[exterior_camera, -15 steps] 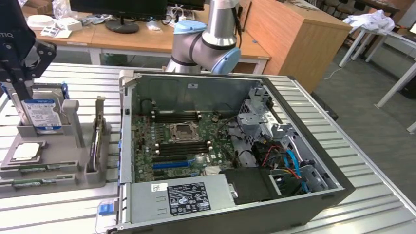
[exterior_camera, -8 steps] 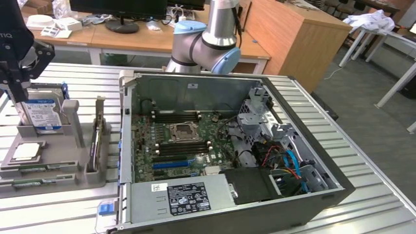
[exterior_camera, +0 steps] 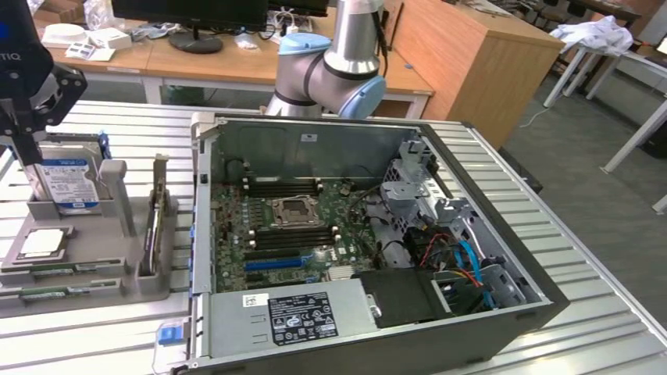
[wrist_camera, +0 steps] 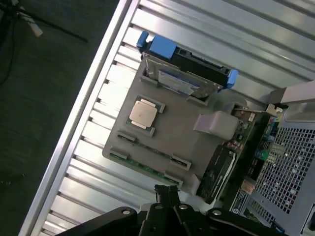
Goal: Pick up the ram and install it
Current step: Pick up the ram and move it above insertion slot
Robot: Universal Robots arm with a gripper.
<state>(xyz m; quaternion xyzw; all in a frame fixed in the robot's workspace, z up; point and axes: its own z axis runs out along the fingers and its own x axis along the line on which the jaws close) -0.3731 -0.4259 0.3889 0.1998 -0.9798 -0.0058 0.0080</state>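
Observation:
The ram (exterior_camera: 47, 272) lies flat as a thin green stick in a slot along the front edge of the grey parts tray (exterior_camera: 105, 262), at the exterior view's left. In the wrist view the ram (wrist_camera: 146, 167) runs along the tray edge (wrist_camera: 182, 140) closest to my fingers. My black gripper (exterior_camera: 23, 148) hangs above the tray's front part, near the ram. In the wrist view my gripper (wrist_camera: 167, 191) is shut with nothing between its fingers, some way above the ram.
The tray also holds an upright silver hard drive (exterior_camera: 65, 183) with a blue-white label, a CPU (exterior_camera: 42, 244) and an upright expansion card (exterior_camera: 156, 226). The open computer case (exterior_camera: 501, 312) lies to the exterior view's right, motherboard (exterior_camera: 287, 215) exposed. The table is slatted metal.

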